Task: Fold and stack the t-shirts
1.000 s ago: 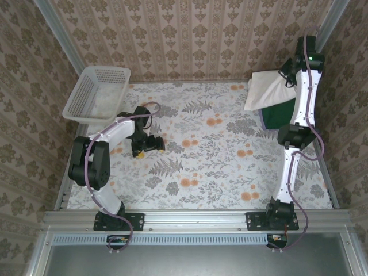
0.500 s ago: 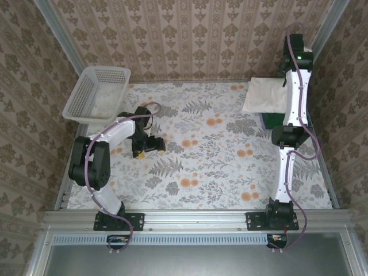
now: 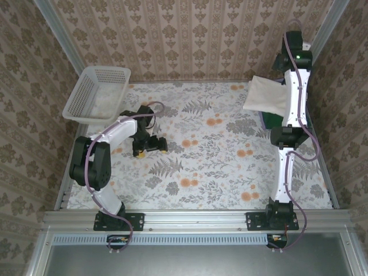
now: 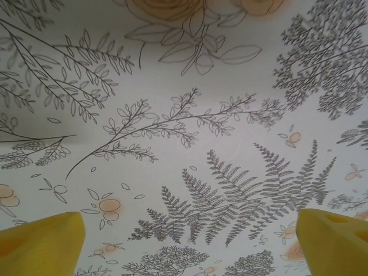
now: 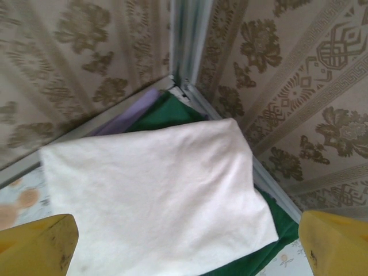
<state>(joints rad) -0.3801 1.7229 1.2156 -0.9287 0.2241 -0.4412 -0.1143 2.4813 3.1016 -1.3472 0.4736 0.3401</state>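
the cream-white t-shirt (image 5: 155, 190) lies folded atop the dark green t-shirt (image 5: 172, 112) in the far right corner of the surface (image 3: 218, 161), directly below the right hand (image 5: 185, 247), which is released and grasping nothing. the left hand (image 4: 190, 241), also released, is well apart over the left half of the surface.

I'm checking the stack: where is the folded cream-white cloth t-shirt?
In the top external view, the folded cream-white cloth t-shirt lies in the far right corner of the floral-patterned table, on top of the dark green cloth t-shirt.
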